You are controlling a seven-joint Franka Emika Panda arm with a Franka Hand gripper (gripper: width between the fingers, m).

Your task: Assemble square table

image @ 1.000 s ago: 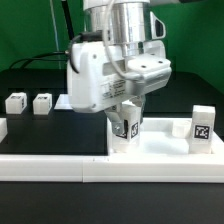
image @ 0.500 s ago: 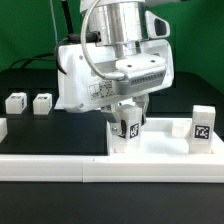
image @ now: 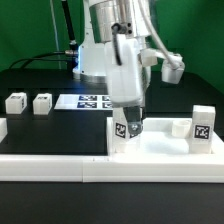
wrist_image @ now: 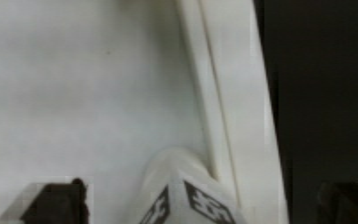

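Your arm (image: 118, 50) hides part of the marker board (image: 92, 100); in your wrist view, the blurred leg block (wrist_image: 185, 195) runs off the picture's edge.

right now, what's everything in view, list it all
slab: 1, white, at the exterior view's right, behind the wall
legs: 4, white with tags; two on the table at the exterior view's left, two upright on the slab, one of them under the pincer
wall: 1, white, long and low, along the front
marker board: 1, white with black tags, flat on the table behind the arm
table: 1, black
arm: 1, white, over the slab
pincer: 1, dark fingers, open, one on either side of a leg, not touching it
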